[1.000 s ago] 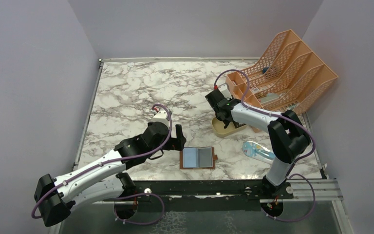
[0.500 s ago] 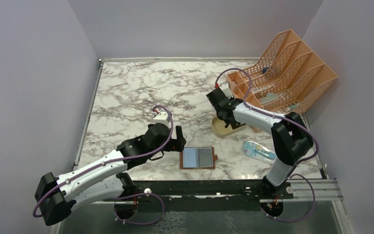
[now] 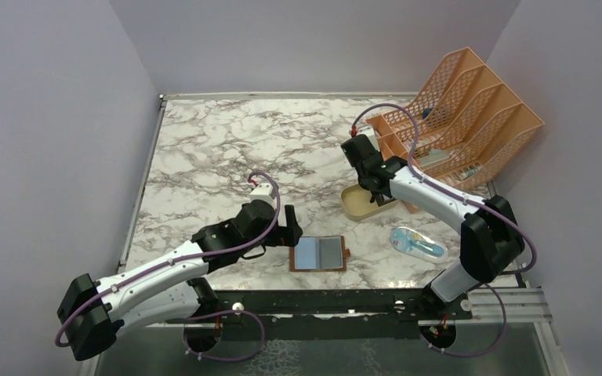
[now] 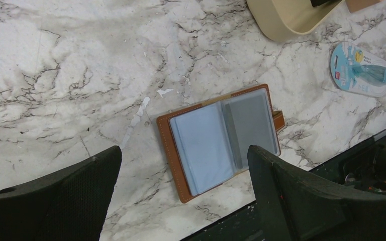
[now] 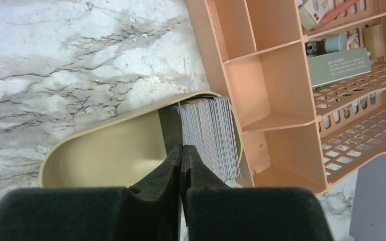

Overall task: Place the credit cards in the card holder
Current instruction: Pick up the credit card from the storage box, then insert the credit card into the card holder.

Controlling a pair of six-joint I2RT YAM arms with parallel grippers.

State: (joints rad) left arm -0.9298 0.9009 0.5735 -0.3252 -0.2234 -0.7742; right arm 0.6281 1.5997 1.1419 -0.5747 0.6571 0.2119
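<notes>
Top view, both wrist views.

- Left jaws (image 4: 183, 150): spread wide, holding nothing. They hang above the table (image 3: 219, 149), just left of the card holder in the top view. In the left wrist view the two black fingers (image 4: 75, 201) frame the holder from either side and touch nothing.
- Card holder (image 4: 221, 140): brown leather, lying open and flat on the marble near the front edge of the table. Its greyish clear sleeves face up and its snap tab (image 4: 279, 119) sticks out on the right side. No card can be made out in the sleeves.
- Right jaws (image 5: 182, 153): closed, with the tips pressed together at the near edge of the card stack. Cannot tell whether a single card is pinched between them.
- Credit cards (image 5: 206, 133): a tight stack standing on edge inside the tan oval tray (image 5: 110, 155), at the end nearest the file rack. The edges are pale grey, and a dark card sits at the left end of the stack.
- Orange mesh file rack (image 3: 470, 117): right rear of the table, just beside the tray, with small boxes in its slots.
- Blue-and-clear packet (image 3: 417, 243): lies flat on the table, to the right of the card holder and apart from it.
</notes>
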